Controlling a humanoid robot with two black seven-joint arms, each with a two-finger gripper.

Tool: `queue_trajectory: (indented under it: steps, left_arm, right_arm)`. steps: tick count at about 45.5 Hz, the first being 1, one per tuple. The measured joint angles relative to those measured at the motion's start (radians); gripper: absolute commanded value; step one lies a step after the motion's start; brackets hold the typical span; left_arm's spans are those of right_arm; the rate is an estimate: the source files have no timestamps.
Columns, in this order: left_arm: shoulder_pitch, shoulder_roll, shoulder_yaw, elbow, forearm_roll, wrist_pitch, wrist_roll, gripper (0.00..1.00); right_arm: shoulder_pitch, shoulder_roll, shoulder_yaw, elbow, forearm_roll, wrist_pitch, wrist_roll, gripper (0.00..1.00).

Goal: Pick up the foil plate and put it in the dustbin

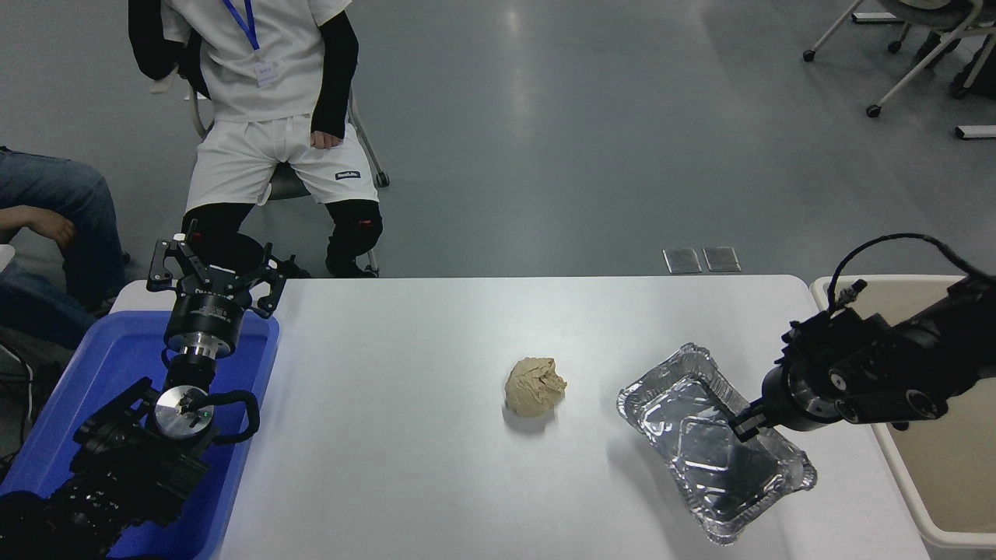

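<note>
Foil plate (pixel 712 443): shiny crinkled aluminium, rounded rectangle, embossed base, near-right just above white table (pixel 436 467). Right gripper (pixel 745 425) pinching its right rim. Cream dustbin (pixel 926 529) right of table. Left gripper (pixel 212 272) spread over blue tub (pixel 93 373).

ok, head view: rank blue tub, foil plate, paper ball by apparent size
1. Blue tub, largest, though partly hidden by the left arm and cut off by the frame.
2. Foil plate.
3. Paper ball, smallest.

There was one foil plate (pixel 714 443), one crumpled paper ball (pixel 534 386), one dustbin (pixel 945 467), one blue tub (pixel 93 373), two grippers and two seated people.
</note>
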Motion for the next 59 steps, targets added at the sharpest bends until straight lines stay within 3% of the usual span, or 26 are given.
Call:
queue_trajectory:
  steps: [20,44,59]
  left_arm:
    - [0.0,0.0,0.0,0.0,0.0,0.0,0.0,0.99]
    - [0.0,0.0,0.0,0.0,-0.001,0.0,0.0,0.99]
    - [0.0,0.0,0.0,0.0,0.0,0.0,0.0,0.99]
  right_arm:
    - [0.333,-0.119,-0.036,0.176,0.03,0.23,-0.001,0.0]
    - [0.67,-0.184,-0.038,0.232,0.036,0.544,0.0,0.0]
    - [0.808,-0.212,-0.039,0.236,0.037,0.613,0.0,0.0]
